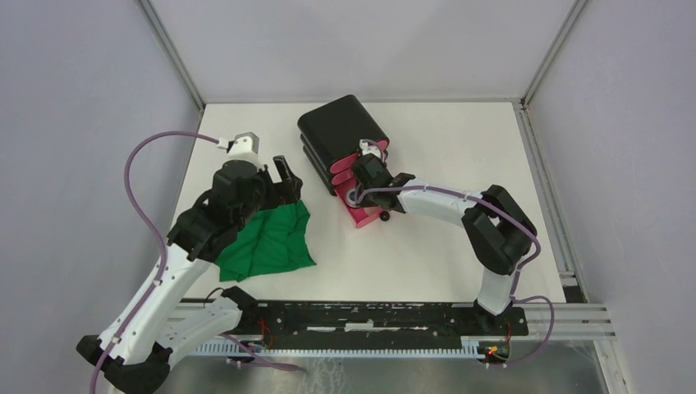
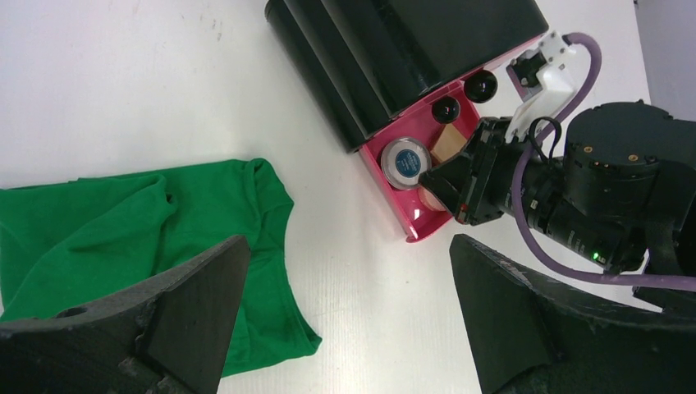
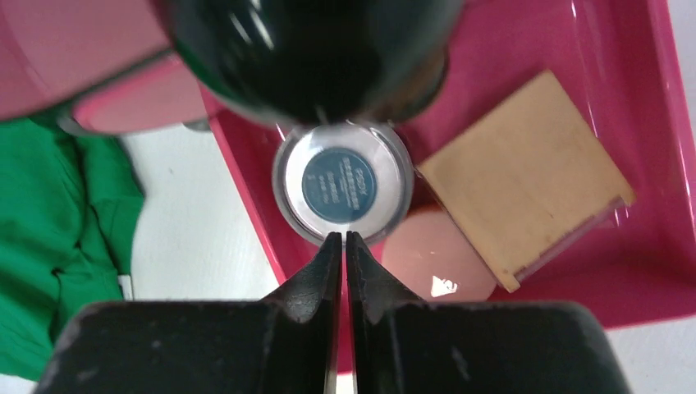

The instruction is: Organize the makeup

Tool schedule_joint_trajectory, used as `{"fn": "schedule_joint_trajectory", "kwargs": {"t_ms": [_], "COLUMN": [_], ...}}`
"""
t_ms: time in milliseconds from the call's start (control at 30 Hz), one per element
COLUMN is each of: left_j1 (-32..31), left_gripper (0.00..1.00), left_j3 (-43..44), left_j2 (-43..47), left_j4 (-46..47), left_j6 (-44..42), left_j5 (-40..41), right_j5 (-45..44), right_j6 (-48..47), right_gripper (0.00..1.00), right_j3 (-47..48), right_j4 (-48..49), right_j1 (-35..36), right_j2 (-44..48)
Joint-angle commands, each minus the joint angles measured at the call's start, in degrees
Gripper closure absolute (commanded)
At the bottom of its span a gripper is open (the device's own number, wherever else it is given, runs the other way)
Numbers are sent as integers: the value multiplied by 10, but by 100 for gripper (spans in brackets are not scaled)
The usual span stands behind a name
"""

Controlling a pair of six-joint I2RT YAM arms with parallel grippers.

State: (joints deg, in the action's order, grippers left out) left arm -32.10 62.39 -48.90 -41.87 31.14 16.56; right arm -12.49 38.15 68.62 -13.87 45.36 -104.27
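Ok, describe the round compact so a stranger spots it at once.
Start at the black box; one pink drawer stands open. Inside lies the compact: the only white-rimmed disc with a blue centre, beside a tan square pad and pink puff.

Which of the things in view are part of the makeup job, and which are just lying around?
Job: round white-rimmed compact, tan square pad, pink round puff, all in the open pink drawer of the black box.
Lying about: green cloth, apart from the box.
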Motion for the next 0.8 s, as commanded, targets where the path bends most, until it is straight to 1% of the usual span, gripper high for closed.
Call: {"fn": "schedule_joint_trajectory", "kwargs": {"t_ms": [0, 167, 300, 433, 467, 500, 533, 567, 667, 767], "left_j1": [3, 3, 3, 3, 2, 3, 3, 3, 3, 3], "left_gripper": [1, 1, 1, 1, 1, 1, 1, 1, 1, 1], "left_j3": [3, -13, -16, -16, -16, -17, -18, -21, -34, -31], "left_j2": [-7, 4, 4, 2, 2, 1, 0, -1, -10, -45], "left_j4": [17, 24, 26, 28, 28, 28, 29, 32, 53, 95], "left_j6": [22, 26, 26, 24, 24, 24, 23, 22, 25, 34], "left_j5": [10, 10, 8, 7, 6, 4, 2, 1, -13, -36], "right_j5": [-44, -63, -86, -82, -80, -78, -75, -74, -46, 10], "right_j6": [-3, -10, -6, 0, -3, -9, -14, -18, -47, -116], "right_gripper": [89, 88, 87, 85, 82, 75, 64, 55, 45, 35], "right_j3": [57, 1, -45, -96, -108, -120, -130, -140, -187, -231], "right_j4": [10, 20, 8, 9, 9, 9, 6, 1, 8, 34], "right_j1": [2, 2, -3, -16, -17, -19, -21, -25, -39, -45], "right_j2": [-16, 38, 81, 141, 157, 173, 189, 203, 243, 265]}}
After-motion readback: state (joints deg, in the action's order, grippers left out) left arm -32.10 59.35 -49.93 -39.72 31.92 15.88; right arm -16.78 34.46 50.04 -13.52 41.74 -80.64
